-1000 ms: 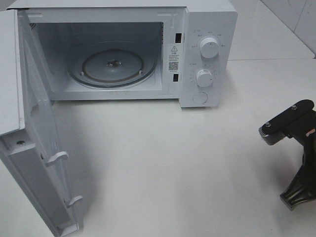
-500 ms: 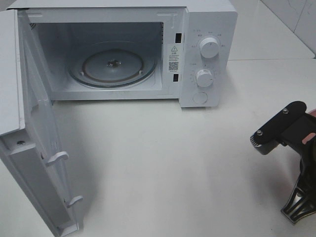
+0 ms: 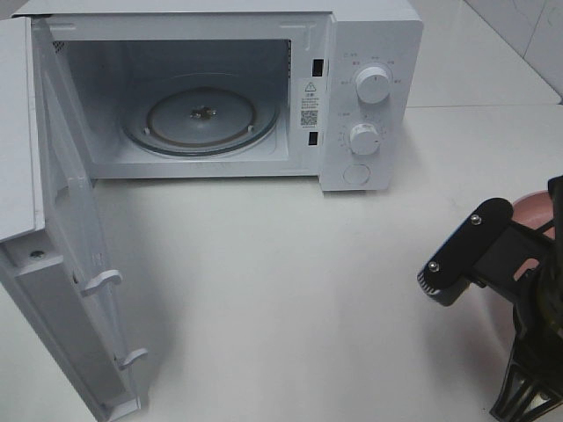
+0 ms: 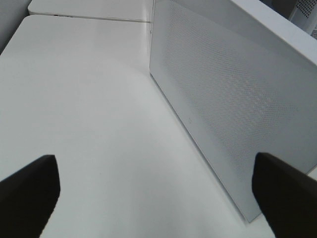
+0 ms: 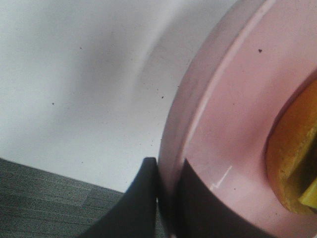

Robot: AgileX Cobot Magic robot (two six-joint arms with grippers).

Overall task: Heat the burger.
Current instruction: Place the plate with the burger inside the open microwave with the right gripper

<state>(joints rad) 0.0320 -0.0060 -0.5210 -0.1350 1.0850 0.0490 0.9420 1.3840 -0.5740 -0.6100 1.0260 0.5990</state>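
Observation:
In the right wrist view, only an edge of the burger (image 5: 296, 158) shows, with golden bun and a bit of yellow cheese, lying on a shallow pink plate (image 5: 233, 124). My right gripper (image 5: 168, 171) is shut on the plate's rim, one dark finger on each side. In the high view my right arm (image 3: 488, 251) hangs at the right edge and covers most of the pink plate (image 3: 530, 211); the burger is hidden there. My left gripper (image 4: 158, 196) stands wide open with nothing between its fingers, beside the microwave's perforated panel (image 4: 233, 109). It is out of the high view.
The white microwave (image 3: 369, 97) stands at the back with its door (image 3: 66, 264) swung wide to the left. The glass turntable (image 3: 202, 119) inside is bare. Bare white table (image 3: 281, 281) lies in front of the opening. The table's edge and dark floor (image 5: 44, 203) are near the plate.
My right arm has moved left and nearer the camera over the table, bringing the pink plate into the high view. The microwave and its door have not moved.

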